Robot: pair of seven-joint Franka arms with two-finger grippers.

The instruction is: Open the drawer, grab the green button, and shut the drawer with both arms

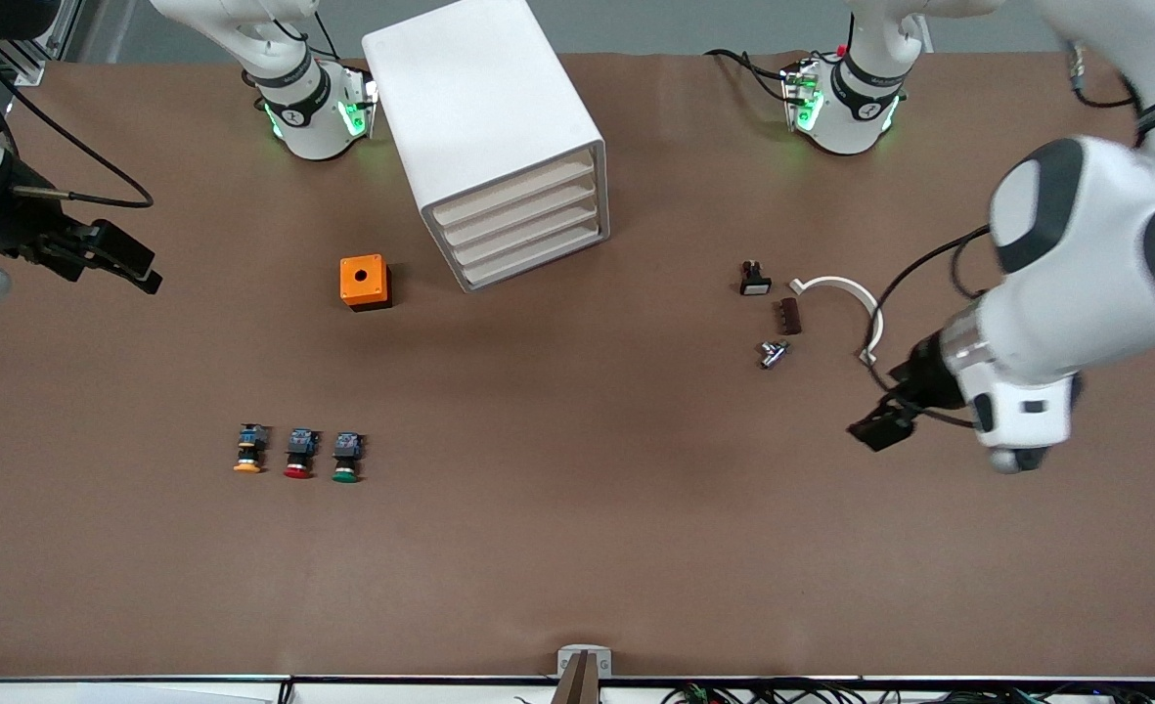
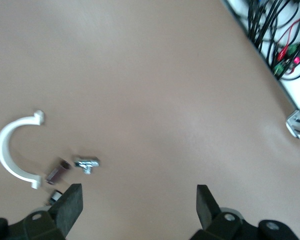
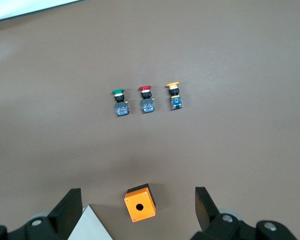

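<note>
The white cabinet (image 1: 484, 117) stands near the robots' bases, with four alike drawers (image 1: 523, 225) in its front, all shut. The green-capped button (image 1: 346, 458) lies on the table nearer the front camera, beside a red-capped and an orange-capped one; it also shows in the right wrist view (image 3: 119, 102). My right gripper (image 1: 132, 262) hangs open and empty over the right arm's end of the table, apart from the cabinet; the wrist view shows it open too (image 3: 138, 200). My left gripper (image 1: 880, 427) is open and empty over the left arm's end, as its wrist view confirms (image 2: 138, 197).
An orange box with a hole (image 1: 365, 282) sits beside the cabinet. The red-capped button (image 1: 299, 455) and orange-capped button (image 1: 249, 450) lie next to the green one. A white curved clip (image 1: 846, 291), a black part (image 1: 755, 280), a brown piece (image 1: 790, 316) and a metal piece (image 1: 773, 353) lie near my left gripper.
</note>
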